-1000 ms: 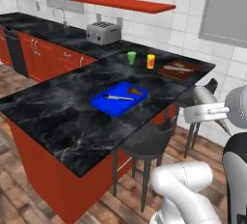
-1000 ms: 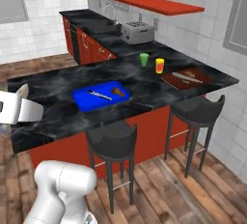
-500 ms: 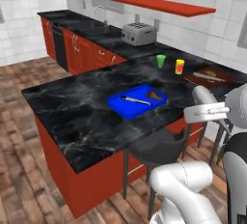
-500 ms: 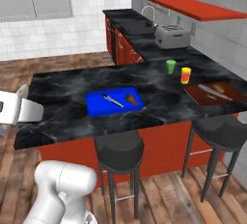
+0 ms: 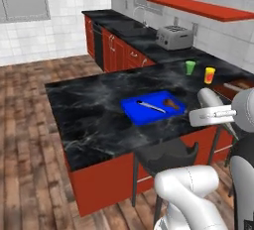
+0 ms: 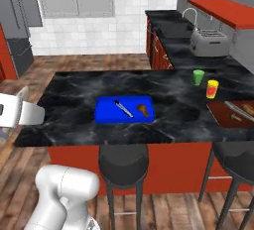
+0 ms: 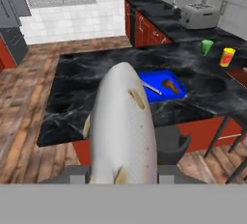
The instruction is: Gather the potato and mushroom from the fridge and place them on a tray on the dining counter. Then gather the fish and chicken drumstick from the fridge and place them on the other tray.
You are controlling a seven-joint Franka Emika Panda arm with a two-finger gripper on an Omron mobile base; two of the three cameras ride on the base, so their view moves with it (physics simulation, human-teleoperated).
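Note:
My gripper (image 7: 123, 171) is shut on a big pale grey fish (image 7: 123, 121) that stands up the middle of the hand view and hides most of the fingers. The fish (image 5: 207, 97) also shows at the hand on the right of the left base view, near the counter's front edge. Ahead lies the dining counter (image 6: 74, 100), black veined marble on a red base. A blue tray (image 6: 106, 111) rests on it, holding a thin grey item (image 6: 123, 108) and a small brown item (image 6: 143, 109). The grey fridge (image 6: 17, 30) stands far left.
Dark stools (image 6: 123, 162) stand along the counter's near side. A green cup (image 6: 198, 77) and a yellow cup (image 6: 212, 88) sit at its right end beside a brown board (image 6: 233, 114) with food. A toaster (image 6: 208, 43) and sink are on the back counter.
The whole scene has swung across both base views, so the base has moved round the counter. The fish stays in my grip throughout.

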